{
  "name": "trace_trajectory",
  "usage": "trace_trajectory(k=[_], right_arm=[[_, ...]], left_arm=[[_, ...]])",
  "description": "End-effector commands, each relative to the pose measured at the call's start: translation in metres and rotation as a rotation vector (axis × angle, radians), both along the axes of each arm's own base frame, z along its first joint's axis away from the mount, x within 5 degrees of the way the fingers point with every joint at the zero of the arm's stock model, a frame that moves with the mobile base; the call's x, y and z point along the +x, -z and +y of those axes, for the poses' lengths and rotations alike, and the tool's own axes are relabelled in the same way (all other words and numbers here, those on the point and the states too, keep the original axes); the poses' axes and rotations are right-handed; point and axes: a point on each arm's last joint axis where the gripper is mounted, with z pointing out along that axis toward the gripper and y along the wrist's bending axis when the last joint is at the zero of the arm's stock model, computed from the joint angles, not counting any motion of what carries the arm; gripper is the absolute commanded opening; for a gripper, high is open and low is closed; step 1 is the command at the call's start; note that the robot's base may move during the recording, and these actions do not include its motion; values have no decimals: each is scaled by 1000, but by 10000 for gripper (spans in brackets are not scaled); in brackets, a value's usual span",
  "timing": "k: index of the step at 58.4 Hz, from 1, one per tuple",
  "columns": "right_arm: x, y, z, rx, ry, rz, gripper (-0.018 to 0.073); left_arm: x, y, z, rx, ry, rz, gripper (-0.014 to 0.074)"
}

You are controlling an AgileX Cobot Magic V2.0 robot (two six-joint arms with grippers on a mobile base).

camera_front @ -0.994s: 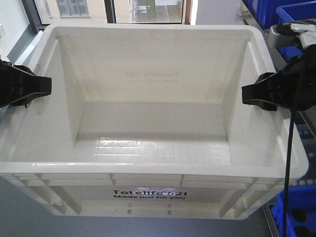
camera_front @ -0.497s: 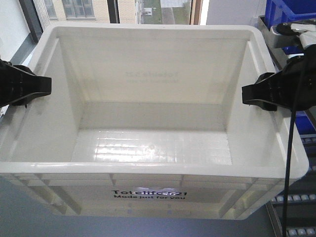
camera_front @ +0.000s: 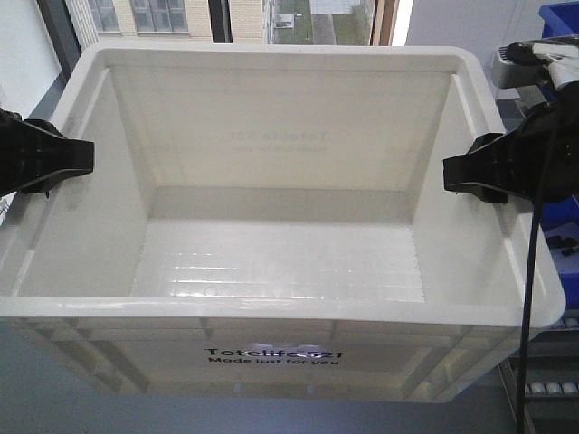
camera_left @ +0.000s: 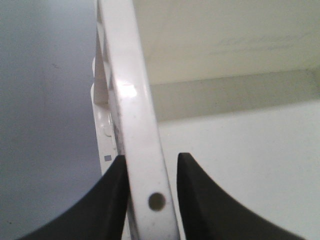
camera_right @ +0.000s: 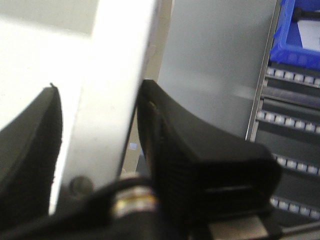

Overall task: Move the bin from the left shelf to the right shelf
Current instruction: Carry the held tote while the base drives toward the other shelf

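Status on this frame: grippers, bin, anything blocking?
Left gripper shut on bin rim; right gripper likewise. Bin empty, held up. Blue tote at right, apart.

Room inside bin [camera_front: 271, 136]; shelf rack [camera_right: 292, 107] rightward

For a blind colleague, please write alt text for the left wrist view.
Two black fingers of the left gripper clamp the white rim of the bin, one outside, one inside. Its empty pale interior fills the right; blurred grey, the left.

We note a window [camera_front: 298, 18] behind. At right, a blue tote [camera_right: 295, 50] sits above roller rails [camera_right: 292, 76].
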Motion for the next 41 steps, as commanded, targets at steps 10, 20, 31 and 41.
trace_trajectory(k=[10, 20, 31, 41], right_arm=[[-1, -31, 4, 102, 9, -158, -5], [-2, -30, 4, 101, 8, -154, -5], [-2, -30, 4, 100, 7, -149, -5], [-2, -30, 4, 100, 6, -147, -5]], left_arm=[[-4, -34, -5, -111, 4, -186, -6], [-4, -34, -5, -111, 4, -186, -6], [-4, -34, -5, -111, 4, -186, -6], [-4, -34, -5, -111, 4, -186, -6]])
